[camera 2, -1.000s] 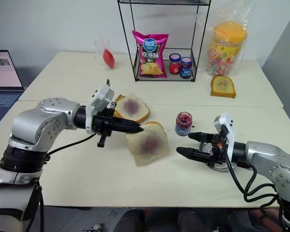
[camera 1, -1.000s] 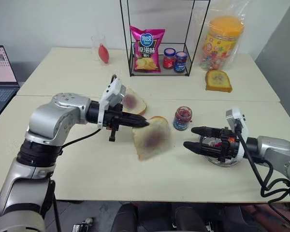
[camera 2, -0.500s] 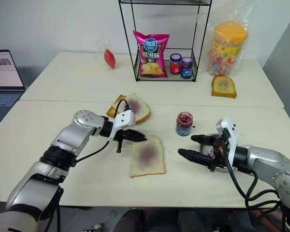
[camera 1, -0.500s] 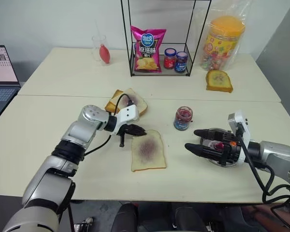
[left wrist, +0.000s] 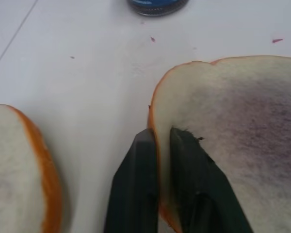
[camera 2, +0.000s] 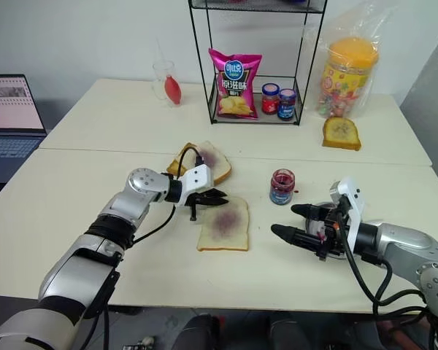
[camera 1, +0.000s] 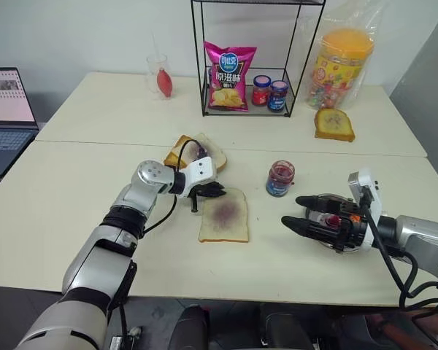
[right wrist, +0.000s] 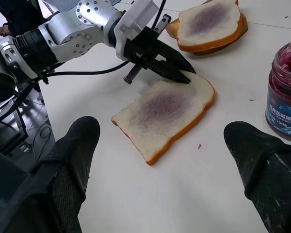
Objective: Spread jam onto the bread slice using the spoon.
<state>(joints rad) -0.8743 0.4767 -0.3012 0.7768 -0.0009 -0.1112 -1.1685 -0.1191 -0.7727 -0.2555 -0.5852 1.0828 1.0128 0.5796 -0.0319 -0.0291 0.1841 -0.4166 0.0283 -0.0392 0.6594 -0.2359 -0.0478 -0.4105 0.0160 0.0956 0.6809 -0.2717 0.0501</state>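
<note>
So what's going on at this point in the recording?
The left gripper has its fingers on either side of the crust at a corner of the bread slice, which lies flat on the table with a purple jam smear in its middle. The right gripper hangs wide open over the table to the right of the slice, with the open jam jar just beyond it. A stacked pair of slices sits behind.
</note>
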